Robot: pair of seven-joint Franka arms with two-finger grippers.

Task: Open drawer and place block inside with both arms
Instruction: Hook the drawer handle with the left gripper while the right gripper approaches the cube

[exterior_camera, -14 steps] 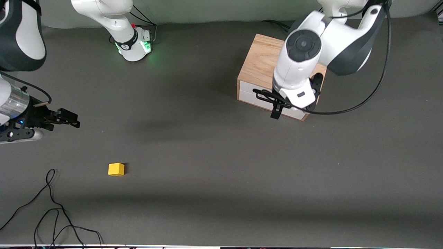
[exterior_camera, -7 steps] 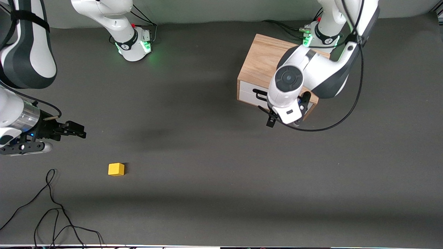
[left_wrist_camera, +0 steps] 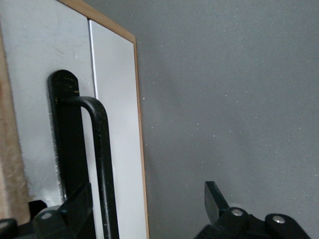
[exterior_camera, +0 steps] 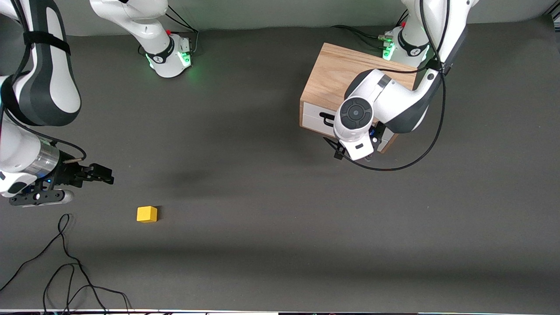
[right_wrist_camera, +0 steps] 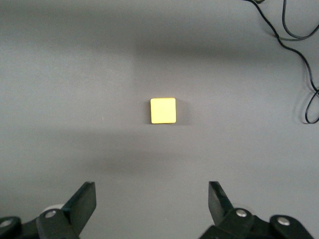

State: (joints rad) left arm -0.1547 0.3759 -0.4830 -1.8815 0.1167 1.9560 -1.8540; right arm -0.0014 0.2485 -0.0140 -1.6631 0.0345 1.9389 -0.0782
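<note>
While the drawer (exterior_camera: 316,121) sits closed, we spread our left gripper (left_wrist_camera: 149,211) wide astride its handle (left_wrist_camera: 102,164) to pull | right gripper (right_wrist_camera: 152,209), wide, hovers short of the block (exterior_camera: 146,214) on the table (exterior_camera: 262,197), lining up a grasp.

bare table (exterior_camera: 262,197) all round block (exterior_camera: 146,214), loose cable (exterior_camera: 65,262) nearby, left gripper (left_wrist_camera: 149,209) crowding drawer (exterior_camera: 315,118) front

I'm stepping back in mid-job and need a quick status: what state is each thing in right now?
drawer: shut, front flush with the cabinet.
handle: free, not gripped.
block: resting on the table, untouched.
left gripper: fingers open, in front of the drawer, one finger either side of the handle bar.
right gripper: fingers open, up above the table near the block, holding nothing.
</note>
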